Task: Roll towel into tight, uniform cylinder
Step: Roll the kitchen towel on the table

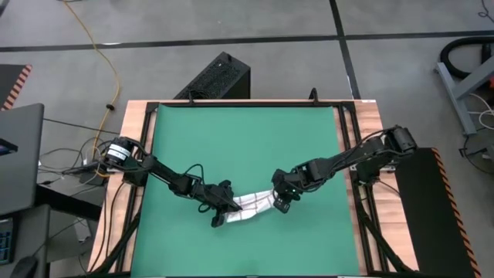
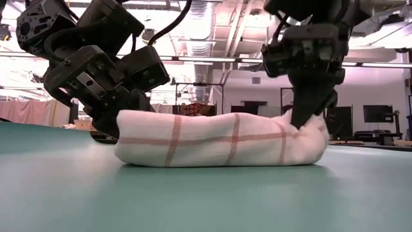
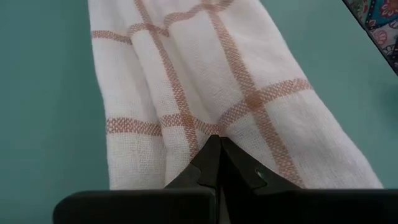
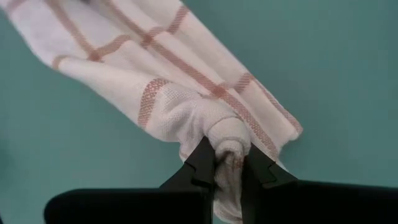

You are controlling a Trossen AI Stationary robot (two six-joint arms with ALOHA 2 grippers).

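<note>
Green mat (image 1: 247,139), towel (image 1: 251,205) still a loosely folded strip near the middle. My left gripper (image 3: 217,144) was pinched fully together against its left end, and my right gripper (image 4: 227,163) was clamped on a bunched fold at the right. Best bet: even tension both ends so it doesn't taper.

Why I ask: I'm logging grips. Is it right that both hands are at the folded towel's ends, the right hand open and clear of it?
Not quite: the right hand is pinching a bunched end of the towel, as the right wrist view shows. The left hand is at the other end.
</note>
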